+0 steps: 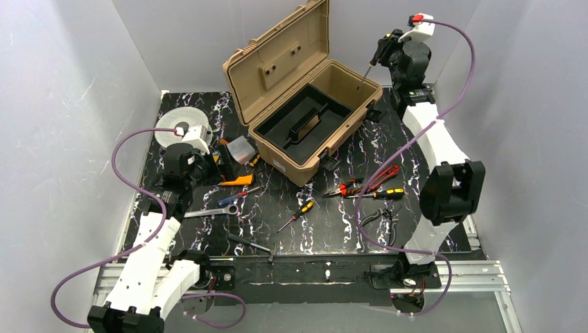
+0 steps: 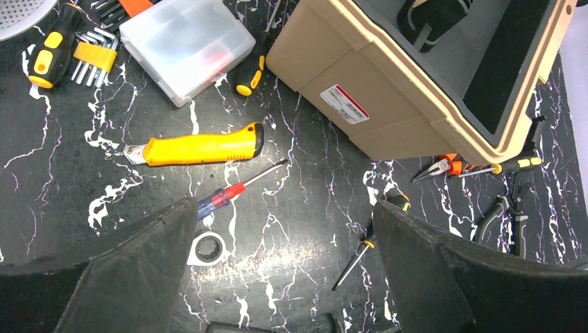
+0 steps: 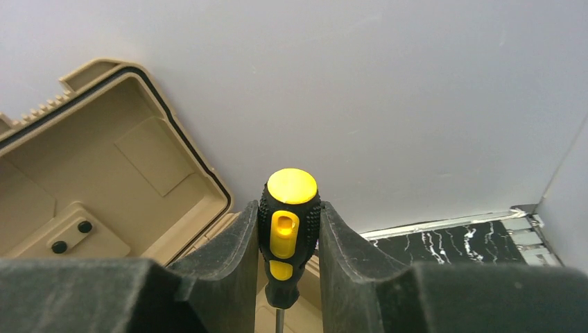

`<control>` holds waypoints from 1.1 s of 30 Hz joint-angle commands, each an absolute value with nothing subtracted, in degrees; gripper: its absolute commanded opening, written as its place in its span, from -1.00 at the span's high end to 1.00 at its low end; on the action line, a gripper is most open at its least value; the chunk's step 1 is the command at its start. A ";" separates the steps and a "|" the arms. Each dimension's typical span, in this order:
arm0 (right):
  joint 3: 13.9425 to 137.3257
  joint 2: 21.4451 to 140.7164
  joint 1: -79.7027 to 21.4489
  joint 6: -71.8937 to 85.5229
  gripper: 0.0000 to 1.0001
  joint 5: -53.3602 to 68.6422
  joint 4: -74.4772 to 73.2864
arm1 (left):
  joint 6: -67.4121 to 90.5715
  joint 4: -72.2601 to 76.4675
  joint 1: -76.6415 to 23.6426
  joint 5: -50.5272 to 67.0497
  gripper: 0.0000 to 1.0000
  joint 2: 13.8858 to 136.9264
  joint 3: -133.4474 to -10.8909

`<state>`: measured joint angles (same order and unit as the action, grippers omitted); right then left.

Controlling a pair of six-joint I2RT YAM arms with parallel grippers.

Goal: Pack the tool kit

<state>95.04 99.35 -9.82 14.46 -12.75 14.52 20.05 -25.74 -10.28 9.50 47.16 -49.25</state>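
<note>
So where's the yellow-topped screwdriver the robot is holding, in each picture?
Top view: upper right, screwdriver in the right pincer, tip toward the toolbox.
Left wrist: not in it.
Right wrist: bottom middle, squeezed between the fingers.
Shared landmark: the tan toolbox, in all three.

Robot lab cell, plain white walls [image 1: 69, 69], black marbled table [image 1: 326, 229], aluminium rail [image 1: 478, 272]
</note>
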 commanded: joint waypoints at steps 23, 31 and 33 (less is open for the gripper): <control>101.04 113.02 -11.96 48.04 0.97 -5.65 -14.24 | 19.34 -25.85 -10.00 10.38 -0.96 46.58 -50.26; 108.08 114.36 -12.13 51.56 -0.55 -1.95 -25.70 | 19.25 -25.60 -10.02 10.18 -0.97 45.71 -49.91; 105.13 111.30 -12.14 51.15 -0.60 -3.37 -23.60 | 19.25 -25.51 -10.02 10.31 -0.97 45.59 -49.71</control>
<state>106.52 115.04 -12.25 49.63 -2.90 -19.99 19.94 -25.76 -10.24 9.87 46.70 -49.25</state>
